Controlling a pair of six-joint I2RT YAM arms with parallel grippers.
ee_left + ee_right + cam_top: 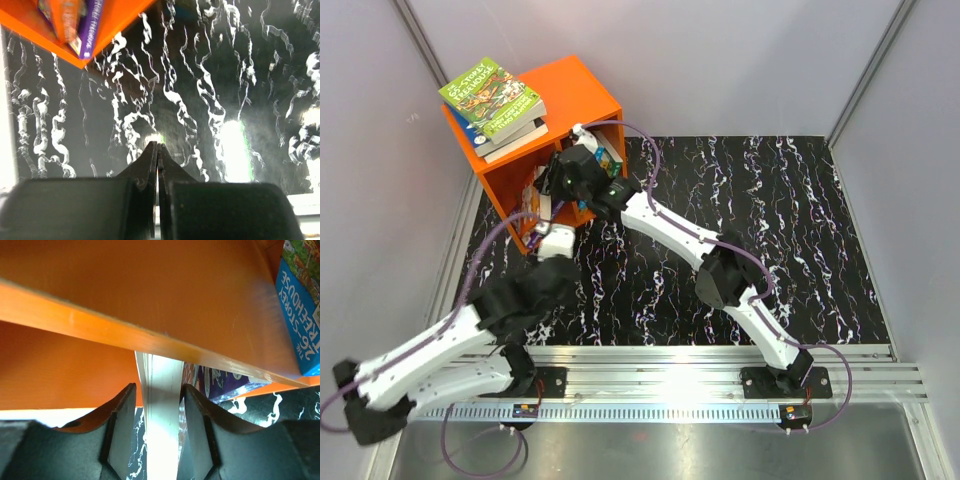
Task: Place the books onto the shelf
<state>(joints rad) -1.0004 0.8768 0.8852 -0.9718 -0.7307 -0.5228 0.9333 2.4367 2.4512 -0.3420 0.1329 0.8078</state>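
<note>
Alignment between the book being grasped and the shelf [575,85] is, in our judgement, what the coming push turns on. In the right wrist view we see the right gripper [159,392] closing on that book, one finger beside each cover. Its white page edge faces the camera and its long edge runs straight up the frame. The book's top meets an orange board of the shelf that slants from the left of the frame down to the right. The book lies under that board, not in front of it. At the upper right of the frame a blue Treehouse book [300,315] stands inside, with a purple book [220,382] lower down behind the board.

From above, the shelf sits at the upper left of the frame with stacked books [492,97] lying on its roof. Its open front faces the lower right, and the right arm reaches into it. The left gripper [157,150] is pressed shut on nothing over the black marbled mat [225,75], near the shelf's corner, so we judge that the right arm should finish this placement.
</note>
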